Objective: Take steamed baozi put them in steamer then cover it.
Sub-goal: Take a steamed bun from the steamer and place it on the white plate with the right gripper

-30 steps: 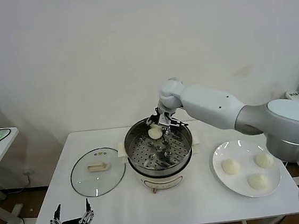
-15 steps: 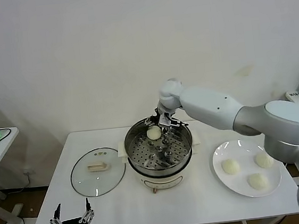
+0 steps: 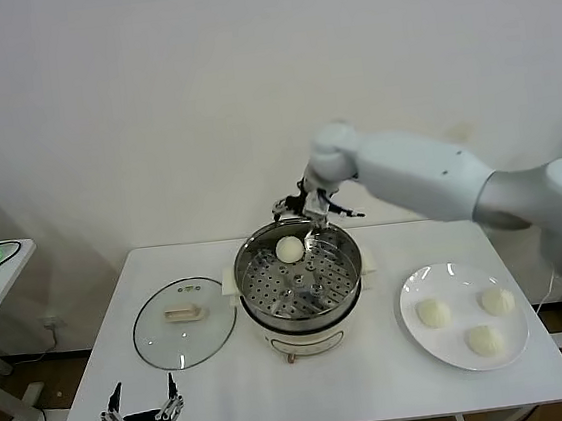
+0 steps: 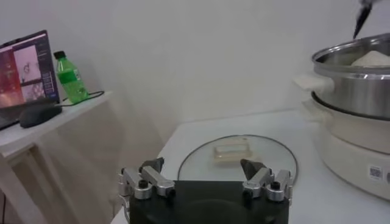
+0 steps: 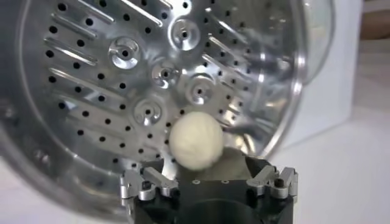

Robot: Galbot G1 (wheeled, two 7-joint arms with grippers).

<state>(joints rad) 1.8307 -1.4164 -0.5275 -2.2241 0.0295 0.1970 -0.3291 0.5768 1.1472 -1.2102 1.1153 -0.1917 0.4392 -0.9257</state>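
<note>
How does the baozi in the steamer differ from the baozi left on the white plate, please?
The baozi in the steamer lies alone on perforated steel, below the open right gripper; the three plate baozi sit together on the smooth white plate, with no gripper near. All four are round, smooth and cream-white.

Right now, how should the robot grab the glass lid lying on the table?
Grab the cream handle in the middle of the lid, coming straight down. The lid lies flat, so its thin rim is hard to pinch; the handle sticks up. The open left gripper waits nearest.
</note>
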